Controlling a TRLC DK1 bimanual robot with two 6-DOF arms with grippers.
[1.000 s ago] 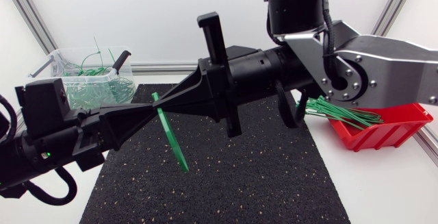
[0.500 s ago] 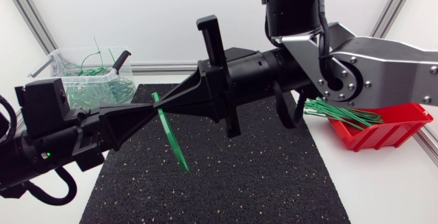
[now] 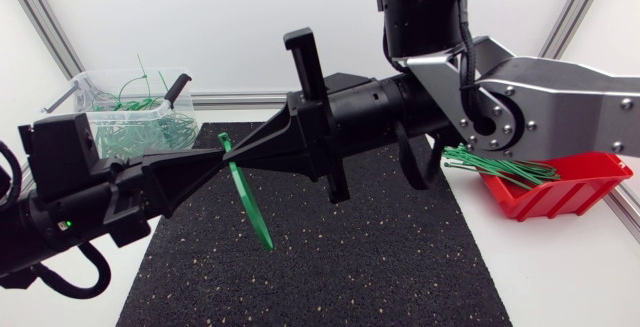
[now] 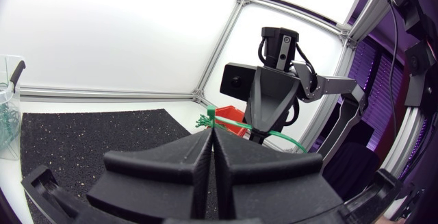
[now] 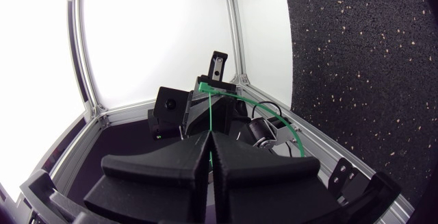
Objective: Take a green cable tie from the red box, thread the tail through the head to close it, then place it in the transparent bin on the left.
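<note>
Cable tie (image 3: 244, 192), green, clamped in L pincer (image 3: 213, 163) & R pincer (image 3: 233, 156), tip-to-tip over black mat (image 3: 400, 257).

Bin (image 3: 100, 117) back left, box (image 3: 572, 195) right, mat (image 3: 350, 257) between, left gripper (image 3: 217, 162) facing right gripper (image 3: 243, 153) above mat, cable tie (image 3: 250, 202) at tips.

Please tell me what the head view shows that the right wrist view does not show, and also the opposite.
Only the head view shows the red box with its spare green ties, and the right arm's silver link. Only the right wrist view shows the green cable tie running between the jaws of the right gripper, which are shut on it. Both show the left gripper meeting the right one tip to tip at the tie, above the black mat.
</note>
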